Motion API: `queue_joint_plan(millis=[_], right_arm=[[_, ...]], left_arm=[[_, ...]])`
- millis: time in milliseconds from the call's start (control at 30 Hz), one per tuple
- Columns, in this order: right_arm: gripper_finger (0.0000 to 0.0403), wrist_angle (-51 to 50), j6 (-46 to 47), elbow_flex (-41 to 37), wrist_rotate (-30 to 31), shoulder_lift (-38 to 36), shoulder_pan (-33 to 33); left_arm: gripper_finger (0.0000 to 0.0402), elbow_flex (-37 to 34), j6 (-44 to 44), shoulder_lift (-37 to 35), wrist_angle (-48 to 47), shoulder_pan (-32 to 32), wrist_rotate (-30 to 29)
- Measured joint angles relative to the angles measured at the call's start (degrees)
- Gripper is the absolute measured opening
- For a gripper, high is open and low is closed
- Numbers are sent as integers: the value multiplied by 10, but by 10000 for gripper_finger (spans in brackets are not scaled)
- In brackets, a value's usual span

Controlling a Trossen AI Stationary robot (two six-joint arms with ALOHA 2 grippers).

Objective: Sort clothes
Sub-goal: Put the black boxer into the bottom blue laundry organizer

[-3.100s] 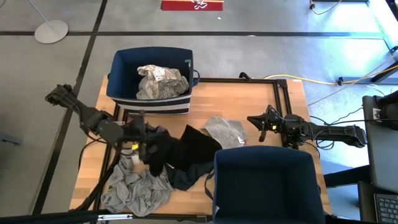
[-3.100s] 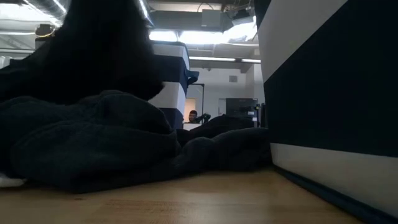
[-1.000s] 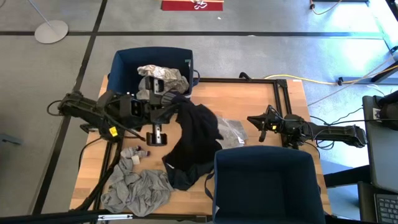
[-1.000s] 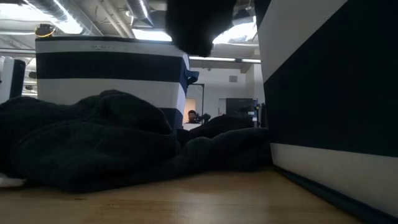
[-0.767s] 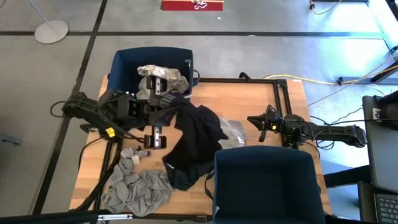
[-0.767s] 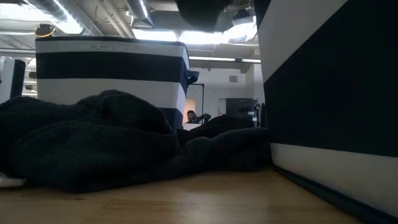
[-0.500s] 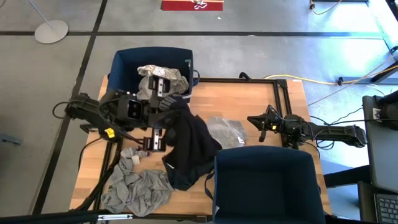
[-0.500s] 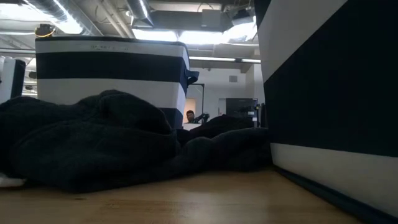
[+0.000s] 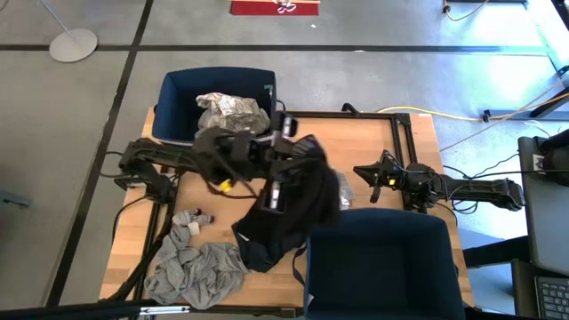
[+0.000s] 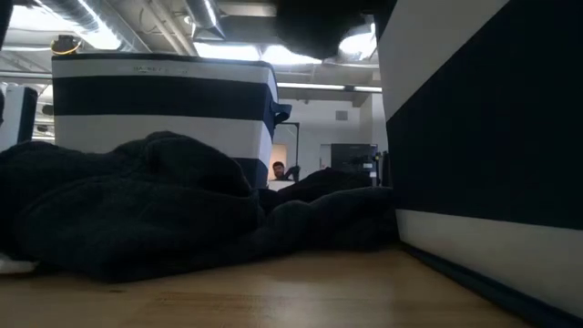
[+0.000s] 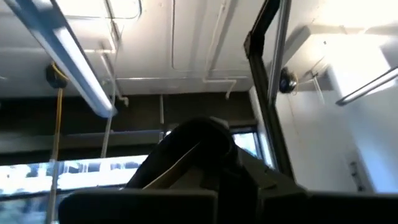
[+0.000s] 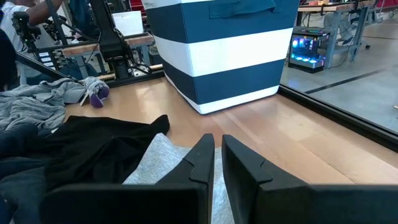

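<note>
Lifting a black garment over the table middle

Hanging from my left gripper (image 9: pixel 286 153), the black garment (image 9: pixel 298 200) is raised above the middle of the wooden table (image 9: pixel 373 142). My fingers are pressed together on its upper edge, and the cloth falls down from there with its lower end clear of the table, where a dark navy piece (image 9: pixel 258 256) is bunched just beside the near navy bin (image 9: pixel 382 267). The cloth hides most of the light grey garment (image 9: pixel 343 191); only one edge of it shows, between my hanging cloth and my right gripper (image 9: pixel 372 182). In my right wrist view this grey piece (image 12: pixel 163 158) lies flat directly in front of my right fingers (image 12: pixel 202 160), which are closed on nothing and rest low at the right side of the table. A bigger grey garment (image 9: pixel 196 271) lies crumpled at the near left corner, with a small white piece (image 9: pixel 191 222) touching its far side. The patterned white garment (image 9: pixel 229 111) sits inside the far navy bin (image 9: pixel 173 98), which has white stripes (image 10: pixel 155 128) in the low view
</note>
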Motion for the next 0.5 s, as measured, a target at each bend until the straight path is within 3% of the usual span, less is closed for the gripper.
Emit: queue_joint_plan(millis=[200,500], right_arm=[[35,-1,0,0,0,0,0],[35,-2,-4,0,0,0,0]], left_arm=[[10,12,-70,39,-15,17,7],[10,12,-107,47,-121,11,48]])
